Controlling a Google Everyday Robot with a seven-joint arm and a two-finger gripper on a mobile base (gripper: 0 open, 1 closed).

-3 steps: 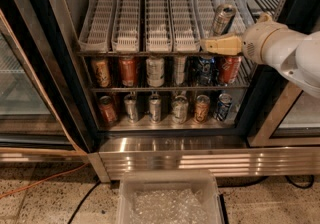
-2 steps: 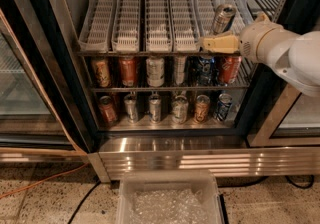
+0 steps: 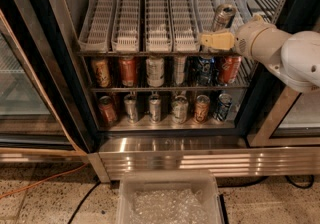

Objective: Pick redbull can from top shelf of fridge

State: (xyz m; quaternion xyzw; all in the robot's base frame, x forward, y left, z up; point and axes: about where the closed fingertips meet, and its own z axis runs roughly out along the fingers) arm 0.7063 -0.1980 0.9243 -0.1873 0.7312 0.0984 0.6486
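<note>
The redbull can (image 3: 223, 16), slim and silver with a shiny top, stands leaning in the second lane from the right of the top shelf (image 3: 150, 18), near the front lip. My gripper (image 3: 216, 41) reaches in from the right on its white arm (image 3: 285, 55). It sits directly in front of the can's lower part, which it hides. I cannot tell whether it touches the can. The other whitish ribbed lanes of the shelf hold nothing. The fridge (image 3: 200, 160) stands open, with its steel base panel below.
Two lower wire racks hold rows of short soda cans (image 3: 155, 70) (image 3: 155, 108). A black door frame post (image 3: 260, 93) stands behind the arm. A glass door (image 3: 20, 93) is at the left. A clear plastic bin (image 3: 170, 203) and an orange cable (image 3: 40, 183) lie on the floor.
The arm has edged slightly to the left; the gripper stays at the can's base. The can has not visibly moved.
</note>
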